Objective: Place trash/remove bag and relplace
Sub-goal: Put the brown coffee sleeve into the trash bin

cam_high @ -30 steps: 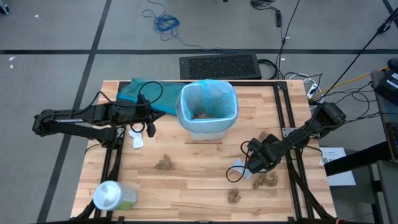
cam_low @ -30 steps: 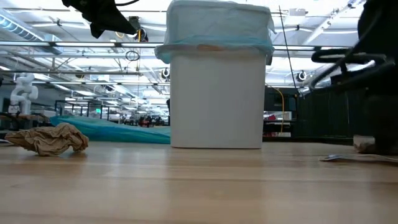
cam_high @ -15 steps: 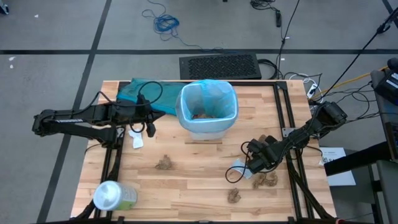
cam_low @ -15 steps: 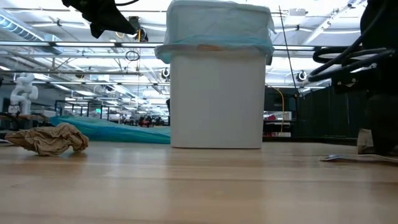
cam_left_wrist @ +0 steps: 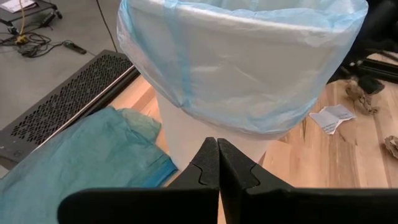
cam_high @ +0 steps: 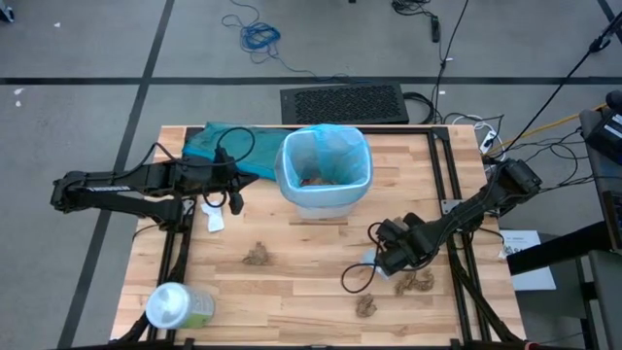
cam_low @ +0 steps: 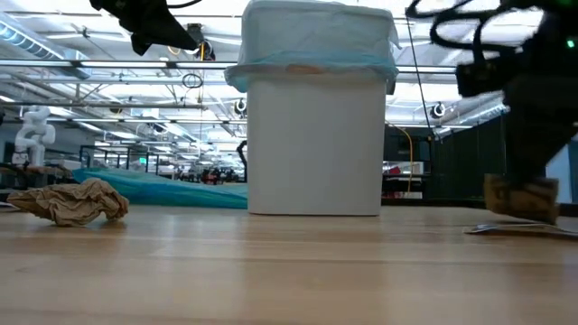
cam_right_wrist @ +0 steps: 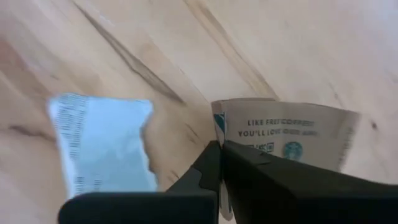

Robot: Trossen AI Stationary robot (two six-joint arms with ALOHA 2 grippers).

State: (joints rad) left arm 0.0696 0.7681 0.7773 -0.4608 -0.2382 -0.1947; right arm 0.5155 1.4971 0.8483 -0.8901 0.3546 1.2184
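Moved: right gripper (cam_right_wrist: 219,163) now lifted off tabletop (cam_high: 292,282) near right edge, pinching printed brown paper sleeve (cam_right_wrist: 283,134). Light, crushable; edge hold suffices. Left gripper (cam_left_wrist: 217,163) pressed together beside bin (cam_high: 325,170).

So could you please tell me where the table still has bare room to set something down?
The widest free patch lies between the bin and the table's near edge, bordered by two paper wads and the lidded container. The far right corner beside the bin is bare too. It is crowded near the right gripper, among wads and a receipt.
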